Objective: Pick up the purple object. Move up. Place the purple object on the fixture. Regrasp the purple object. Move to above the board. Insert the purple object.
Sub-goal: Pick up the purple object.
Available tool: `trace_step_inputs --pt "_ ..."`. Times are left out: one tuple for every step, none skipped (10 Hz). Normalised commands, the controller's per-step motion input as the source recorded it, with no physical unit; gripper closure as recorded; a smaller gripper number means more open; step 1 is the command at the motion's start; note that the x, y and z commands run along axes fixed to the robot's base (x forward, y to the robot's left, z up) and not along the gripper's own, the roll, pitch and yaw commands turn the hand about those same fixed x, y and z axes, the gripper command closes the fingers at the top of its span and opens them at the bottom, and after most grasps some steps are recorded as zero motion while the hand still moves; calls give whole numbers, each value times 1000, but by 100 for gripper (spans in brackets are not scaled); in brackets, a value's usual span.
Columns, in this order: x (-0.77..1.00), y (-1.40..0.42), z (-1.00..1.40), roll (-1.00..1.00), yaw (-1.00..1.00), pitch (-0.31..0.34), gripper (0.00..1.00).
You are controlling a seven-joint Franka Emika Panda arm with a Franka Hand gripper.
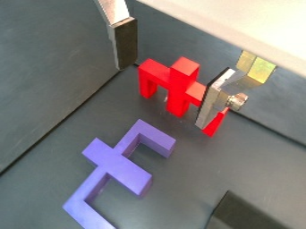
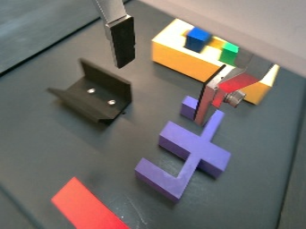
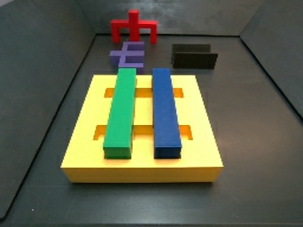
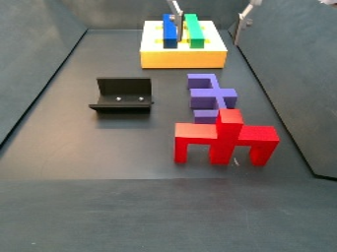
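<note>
Gripper: the gripper (image 2: 167,67) hung above the floor w/ jaws wide apart & nothing between them; in both wrist views one silver finger (image 1: 123,40) w/ dark pad sat well apart from the other finger (image 1: 223,100). In a side view only the fingertips (image 4: 241,14) showed, at the top edge, above the board's far end.

Purple object: the purple object (image 2: 185,154) lay flat on the dark floor (image 4: 79,128), untouched, below the open fingers (approx. under the gap in both wrist views). In a side view it (image 4: 208,96) lay betw. the board & the red piece; in a side view it (image 3: 128,57) lay just beyond the board's far edge.

Red piece: the red pronged piece (image 1: 177,86) stood upright on its legs, near the purple object but apart from it; also seen in both side views (image 4: 226,138).

Fixture: the fixture (image 2: 91,93), a black bracket w/ raised walls, sat on the floor beside the purple object, not touching; it held nothing (image 3: 196,56).

Board: the yellow board (image 3: 142,164) carried a long green bar (image 3: 120,111) & a long blue bar (image 3: 165,111), side by side, lengthwise.

Red at the frame edge: the top of the red pronged piece showed at the frame edge in a wrist view.
</note>
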Motion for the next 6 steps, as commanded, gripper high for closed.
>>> trace_step_inputs --pt "-109 0 -86 -83 -931 -114 0" --pt "-63 0 -109 -37 -966 -80 0" --pt "-46 0 -109 -11 -974 -57 0" --pt "-91 -29 -20 0 -940 -23 0" --pt "-251 -137 -120 27 -751 -6 0" --pt "-226 -180 -226 0 -754 -19 0"
